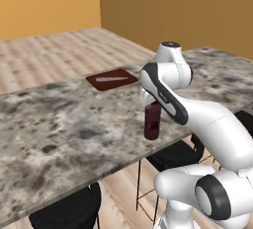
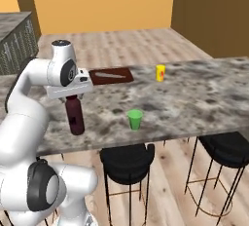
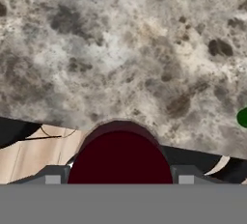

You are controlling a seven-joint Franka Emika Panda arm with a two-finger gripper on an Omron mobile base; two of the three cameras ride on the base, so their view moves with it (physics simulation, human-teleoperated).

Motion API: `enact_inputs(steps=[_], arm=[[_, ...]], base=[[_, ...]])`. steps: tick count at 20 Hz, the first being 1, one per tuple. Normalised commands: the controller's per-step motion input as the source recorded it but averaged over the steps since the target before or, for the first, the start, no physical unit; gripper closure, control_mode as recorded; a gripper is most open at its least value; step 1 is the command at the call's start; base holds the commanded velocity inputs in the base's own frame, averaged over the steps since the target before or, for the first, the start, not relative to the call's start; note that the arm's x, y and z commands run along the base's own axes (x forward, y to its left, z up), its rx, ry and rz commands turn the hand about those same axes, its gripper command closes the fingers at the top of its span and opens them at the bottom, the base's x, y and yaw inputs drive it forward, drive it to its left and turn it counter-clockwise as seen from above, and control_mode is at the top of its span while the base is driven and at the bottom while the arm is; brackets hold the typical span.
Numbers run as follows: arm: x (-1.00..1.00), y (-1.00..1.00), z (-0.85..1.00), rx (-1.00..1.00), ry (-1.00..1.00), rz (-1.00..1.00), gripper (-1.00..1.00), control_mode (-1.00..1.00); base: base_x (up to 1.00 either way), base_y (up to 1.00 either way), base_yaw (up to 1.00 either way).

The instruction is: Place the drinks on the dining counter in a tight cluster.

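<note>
Maroon bottle [image 3: 119, 155] stands upright near the dining counter [image 2: 194, 98] edge. Gripper [image 2: 71, 98] straddles its cap from above; whether it grips, I cannot tell. Green cup [image 2: 135, 119] stands nearby.

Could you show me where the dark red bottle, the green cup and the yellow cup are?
maroon bottle [image 2: 75, 118]: right base view, on the middle of its body, just under the hand.
green cup [image 2: 135, 119]: right base view, on its outer wall.
yellow cup [image 2: 160, 73]: right base view, on its side.
</note>
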Motion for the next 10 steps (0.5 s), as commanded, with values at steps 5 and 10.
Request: enact_inputs(steps=[5, 10], arm=[[0.00, 0.00, 0.00, 0.00, 0.00, 0.00, 1.00, 1.00], [0.00, 0.00, 0.00, 0.00, 0.00, 0.00, 1.00, 1.00]], base=[[0.45, -0.16, 0.17], [0.42, -0.22, 0.03]])
